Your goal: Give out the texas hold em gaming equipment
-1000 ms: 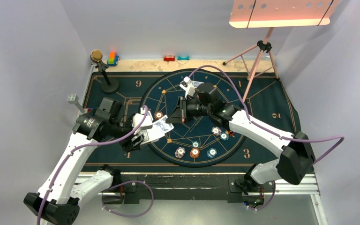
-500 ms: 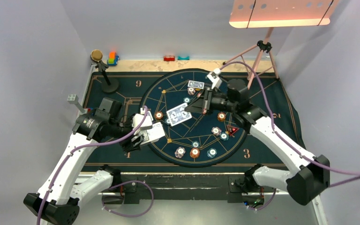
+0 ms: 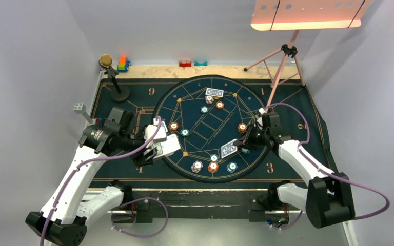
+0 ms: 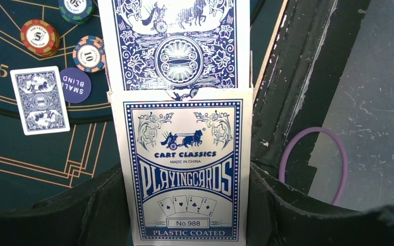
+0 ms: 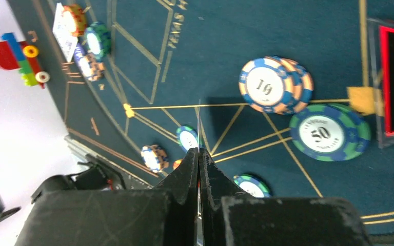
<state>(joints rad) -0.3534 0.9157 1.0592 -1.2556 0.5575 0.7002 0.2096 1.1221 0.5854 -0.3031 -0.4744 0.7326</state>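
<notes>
Blue-and-white cardboard playing-card box [image 4: 182, 169]: one, deck protruding, clamped between the left gripper [image 3: 160, 146] fingers, left of centre in the top view. Blue-backed playing card [image 3: 229, 148]: one, pinched edge-on in the closed right gripper [image 5: 199, 156], lower right of centre. A second card [image 3: 214, 93] lies face-down, upper centre. Round chips [image 3: 213, 166]: apparently eleven discs or stacks, scattered over the dark-blue round mat [image 3: 205, 128].

Toy blocks [image 3: 122, 64] line the far edge behind the dark-blue mat [image 3: 313, 110].
</notes>
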